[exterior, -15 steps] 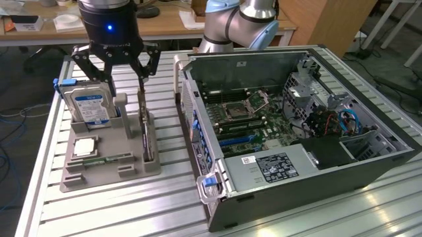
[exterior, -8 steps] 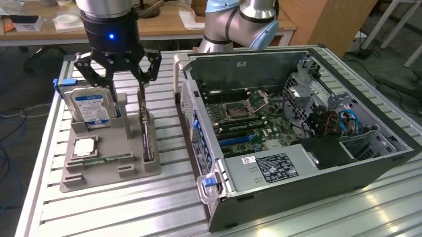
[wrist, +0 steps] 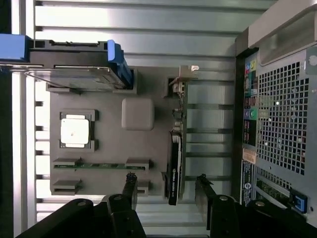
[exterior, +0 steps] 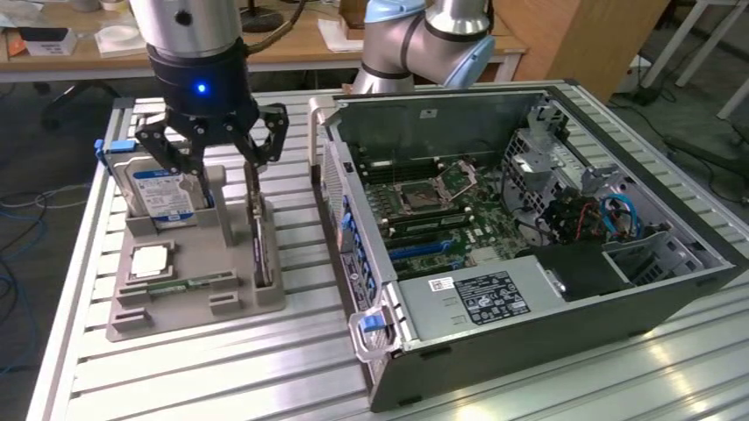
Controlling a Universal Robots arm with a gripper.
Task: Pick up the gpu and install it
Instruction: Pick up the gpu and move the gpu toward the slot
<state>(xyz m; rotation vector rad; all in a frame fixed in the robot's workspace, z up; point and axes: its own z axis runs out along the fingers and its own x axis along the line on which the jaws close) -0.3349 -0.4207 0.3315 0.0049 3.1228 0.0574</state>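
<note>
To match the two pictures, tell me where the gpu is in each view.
Exterior view: the gpu stands on edge in the grey holder, on the side nearest the computer case, under the open gripper.
Wrist view: the gpu is edge-on in the same holder, between the fingertips.
Shared landmark: the hard drive, across the holder.

Slatted aluminium table takes the near ground, with bright glare on its slats at the exterior view's near right. A wooden desk runs along the far side, papers on it. A wooden panel stands far right. The floor is dark grey, and cables lie on it at the exterior view's left.
</note>
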